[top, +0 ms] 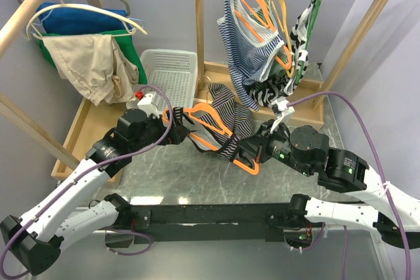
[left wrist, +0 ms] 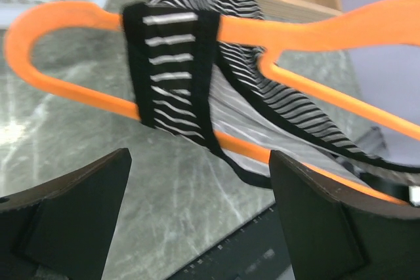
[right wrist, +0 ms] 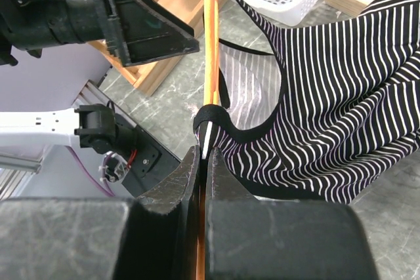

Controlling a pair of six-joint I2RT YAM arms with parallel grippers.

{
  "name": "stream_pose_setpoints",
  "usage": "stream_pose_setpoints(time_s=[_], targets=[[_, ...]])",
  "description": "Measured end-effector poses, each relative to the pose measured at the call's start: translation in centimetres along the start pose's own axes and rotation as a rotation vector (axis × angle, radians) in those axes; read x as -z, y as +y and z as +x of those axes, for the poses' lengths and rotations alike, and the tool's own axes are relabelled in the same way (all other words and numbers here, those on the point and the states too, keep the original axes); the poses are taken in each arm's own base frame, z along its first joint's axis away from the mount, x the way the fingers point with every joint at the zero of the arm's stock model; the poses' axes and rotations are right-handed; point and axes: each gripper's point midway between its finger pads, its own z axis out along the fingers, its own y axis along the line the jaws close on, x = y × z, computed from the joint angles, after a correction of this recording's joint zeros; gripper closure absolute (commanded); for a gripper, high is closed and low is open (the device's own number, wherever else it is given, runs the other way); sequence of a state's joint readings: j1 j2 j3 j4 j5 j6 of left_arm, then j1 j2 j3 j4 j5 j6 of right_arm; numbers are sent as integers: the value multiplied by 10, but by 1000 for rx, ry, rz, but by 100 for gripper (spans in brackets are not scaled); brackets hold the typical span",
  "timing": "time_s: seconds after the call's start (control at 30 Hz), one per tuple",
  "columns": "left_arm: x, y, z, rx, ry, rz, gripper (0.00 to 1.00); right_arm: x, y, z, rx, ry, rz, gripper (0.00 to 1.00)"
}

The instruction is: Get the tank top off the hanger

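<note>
Orange hanger [left wrist: 59,14] sits above the table [top: 170,175] between the arms, the striped tank top [top: 230,122] draped on it. The left gripper [left wrist: 198,155] stands wide apart, facing the black strap [left wrist: 170,77] that wraps the hanger's shoulder. If those jaws pinch strap and bar together, the strap likely will not slide off. Pulling hard could twist the hanger out of the right gripper [right wrist: 203,155], which is clamped on the hanger's far end. A second strap loop [right wrist: 210,117] lies just ahead of those jaws and may snag. Around: a clothes rack [top: 85,50] at left, a white basket [top: 170,70], and hung striped garments [top: 256,44] close behind, which could catch the lifted cloth.
</note>
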State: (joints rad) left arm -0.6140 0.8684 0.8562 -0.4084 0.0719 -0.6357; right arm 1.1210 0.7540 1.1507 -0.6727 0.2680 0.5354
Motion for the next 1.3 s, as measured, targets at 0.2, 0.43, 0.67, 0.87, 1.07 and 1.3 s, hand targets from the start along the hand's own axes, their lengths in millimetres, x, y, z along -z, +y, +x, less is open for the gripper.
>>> stream_pose_setpoints(time_s=[0.2,0.43,0.67,0.87,1.07,1.3], targets=[[-8,11,-9,-27,-67,-86,23,0,2,0,2,3,-7,100],[-23,26,-14,-62,-94,-167,49,1,5,0,3,5,-16,100],[-26,33,-16,-66,-109,-204,92,0,5,0,3,7,-15,100],[-21,38,-27,-74,-139,-254,99,0,4,11,2,50,-1,100],[-10,52,-41,-80,-186,-360,99,9,8,22,-18,84,-22,100],[-6,70,-49,-83,-199,-479,98,25,4,27,-46,90,-23,100]])
